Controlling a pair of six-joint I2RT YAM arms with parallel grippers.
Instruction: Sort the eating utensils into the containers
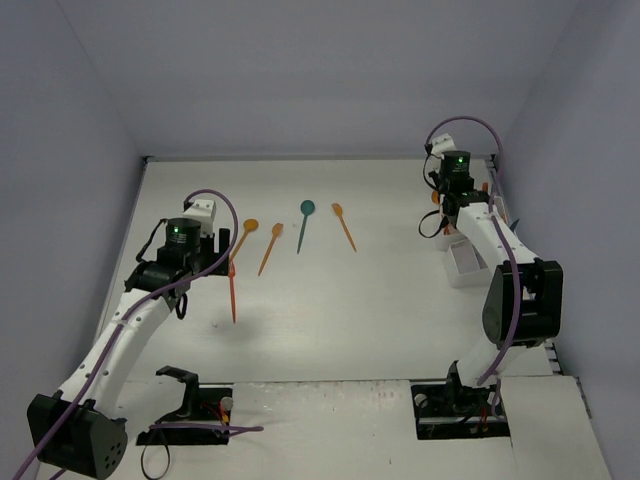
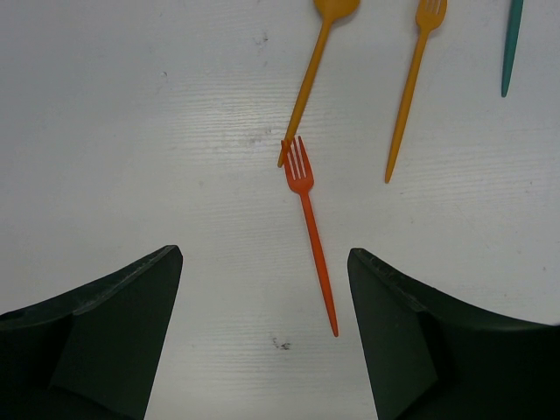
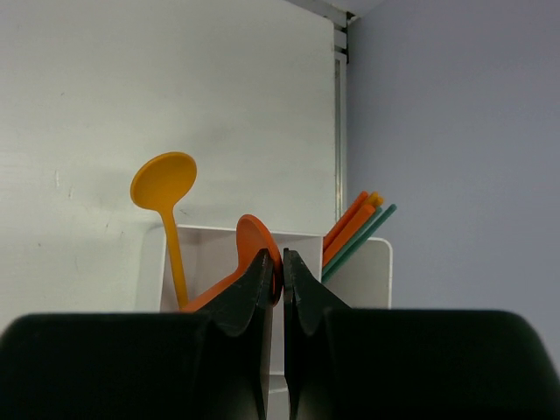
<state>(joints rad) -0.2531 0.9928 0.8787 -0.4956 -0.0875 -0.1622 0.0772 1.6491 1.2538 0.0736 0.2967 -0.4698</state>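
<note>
Fig.: L end effector (image 2: 262, 254), fingers apart, hangs over red-orange fork (image 2: 311, 236) lying flat on white bench (image 1: 380, 320), tines touching orange spoon (image 2: 311, 79) handle. R end effector (image 3: 273, 262) is clamped on red-orange spoon (image 3: 254, 234) above white organizer (image 3: 367, 267) at bench's right edge, wall just beside. More utensils lie btwn arms.

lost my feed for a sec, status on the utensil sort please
Left gripper open over red-orange fork. Right gripper shut on red-orange spoon at organizer. Fork tines touch amber spoon handle.
</note>
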